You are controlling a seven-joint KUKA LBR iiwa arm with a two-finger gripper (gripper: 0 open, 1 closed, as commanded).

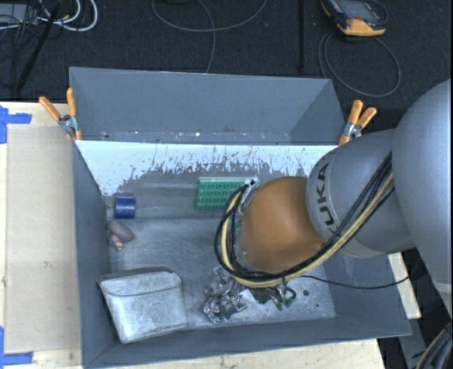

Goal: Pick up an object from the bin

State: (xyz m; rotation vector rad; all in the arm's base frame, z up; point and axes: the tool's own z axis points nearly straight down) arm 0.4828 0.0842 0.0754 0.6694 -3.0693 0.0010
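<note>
The arm (pixel 380 198) was bent steeply down from the right, the hand (pixel 224 298) held low, apparently at the floor of the bin (pixel 195 106), just beside a flat grey pouch (pixel 144 302); its opening could not be told.

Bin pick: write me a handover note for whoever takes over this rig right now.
Hand: low at the front middle of the bin, just right of the grey pouch. Whether it grips anything cannot be told.
Things: green block at the back; blue cylinder and pink lump on the left.
Done: nothing seen lifted.
Left: grasp one thing and lift it out.
</note>
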